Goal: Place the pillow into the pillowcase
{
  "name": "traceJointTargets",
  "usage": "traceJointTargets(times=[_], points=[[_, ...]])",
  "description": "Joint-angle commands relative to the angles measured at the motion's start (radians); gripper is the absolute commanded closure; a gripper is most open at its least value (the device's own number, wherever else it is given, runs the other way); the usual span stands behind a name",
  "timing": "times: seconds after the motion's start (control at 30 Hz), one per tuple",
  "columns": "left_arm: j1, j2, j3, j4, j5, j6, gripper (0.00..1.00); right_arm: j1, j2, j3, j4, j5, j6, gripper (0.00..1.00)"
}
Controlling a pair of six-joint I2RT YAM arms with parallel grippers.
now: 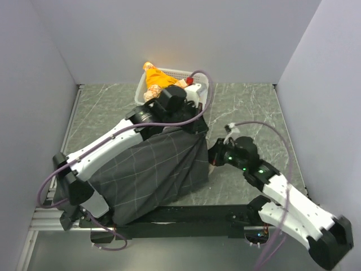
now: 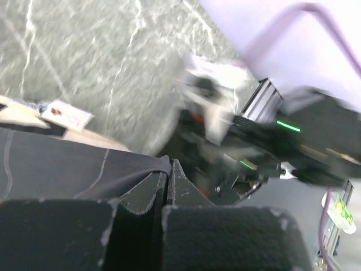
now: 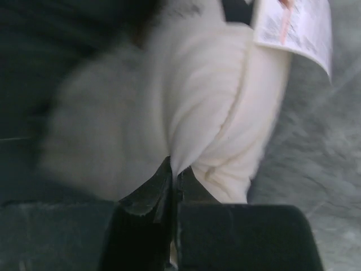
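Note:
The dark checked pillowcase point(image 1: 152, 169) is held up at its right end, hanging over the left and front of the table. My left gripper point(image 1: 192, 125) is shut on its upper right edge; in the left wrist view the jaws point(image 2: 167, 165) pinch a fold of the dark fabric point(image 2: 67, 164). My right gripper point(image 1: 216, 156) is at the case's right edge, shut on a fold of the cream pillow point(image 3: 197, 101) in the right wrist view point(image 3: 175, 169). The pillow's white label point(image 3: 293, 28) sticks out. The pillow is hidden under the case in the top view. A cream strip and label point(image 2: 67, 116) show in the left wrist view.
A white basket point(image 1: 194, 76) with an orange soft toy point(image 1: 155, 79) stands at the back middle, just behind my left wrist. Grey walls close in the marbled table point(image 1: 248, 107) on three sides. The right arm point(image 2: 271, 141) shows blurred in the left wrist view.

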Motion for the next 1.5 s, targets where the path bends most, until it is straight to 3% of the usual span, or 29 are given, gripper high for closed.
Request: traceJointTargets(times=[0.0, 0.17, 0.33, 0.47, 0.53, 0.63, 0.67, 0.73, 0.77, 0.87, 0.93, 1.03, 1.27, 1.33, 1.47], points=[[-0.020, 0.052, 0.236, 0.144, -0.046, 0.002, 0.99, 0.026, -0.215, 0.295, -0.171, -0.012, 0.037, 1.00], [-0.029, 0.069, 0.382, 0.215, -0.063, -0.050, 0.99, 0.026, -0.248, 0.472, -0.293, 0.074, 0.037, 1.00], [-0.021, -0.058, 0.374, 0.397, -0.123, -0.089, 0.98, 0.030, -0.217, 0.434, -0.262, 0.042, 0.052, 1.00], [-0.015, -0.026, 0.538, 0.331, -0.077, -0.080, 0.98, 0.047, -0.190, 0.417, -0.247, 0.013, 0.034, 1.00], [-0.011, -0.025, 0.546, 0.319, -0.070, -0.066, 0.98, 0.052, -0.171, 0.437, -0.261, 0.045, 0.011, 0.99], [0.011, -0.043, 0.531, 0.295, -0.079, -0.049, 0.98, 0.052, -0.184, 0.468, -0.284, 0.100, -0.006, 0.69], [0.023, -0.052, 0.504, 0.298, -0.071, -0.053, 0.98, 0.050, -0.188, 0.479, -0.297, 0.157, -0.008, 0.48], [0.064, -0.086, 0.468, 0.328, -0.050, -0.072, 0.98, 0.047, -0.197, 0.496, -0.355, 0.229, -0.009, 0.33], [0.072, -0.092, 0.447, 0.332, -0.037, -0.075, 0.98, 0.041, -0.200, 0.512, -0.374, 0.298, -0.011, 0.19], [0.087, -0.106, 0.440, 0.295, -0.027, -0.055, 0.98, -0.003, -0.220, 0.540, -0.449, 0.407, -0.008, 0.04], [0.089, -0.127, 0.424, 0.286, -0.028, -0.041, 0.99, -0.075, -0.224, 0.542, -0.480, 0.481, -0.006, 0.01], [0.092, -0.164, 0.373, 0.293, -0.042, -0.030, 0.98, -0.229, -0.190, 0.497, -0.453, 0.310, -0.002, 0.02], [0.097, -0.193, 0.364, 0.260, -0.043, -0.021, 0.98, -0.489, -0.115, 0.254, -0.194, -0.171, 0.096, 0.20], [0.097, -0.202, 0.358, 0.260, -0.043, -0.020, 0.98, -0.526, -0.060, 0.214, -0.059, -0.316, 0.159, 0.20], [0.097, -0.216, 0.335, 0.261, -0.046, -0.020, 0.98, -0.536, 0.016, 0.175, 0.064, -0.396, 0.251, 0.18]])
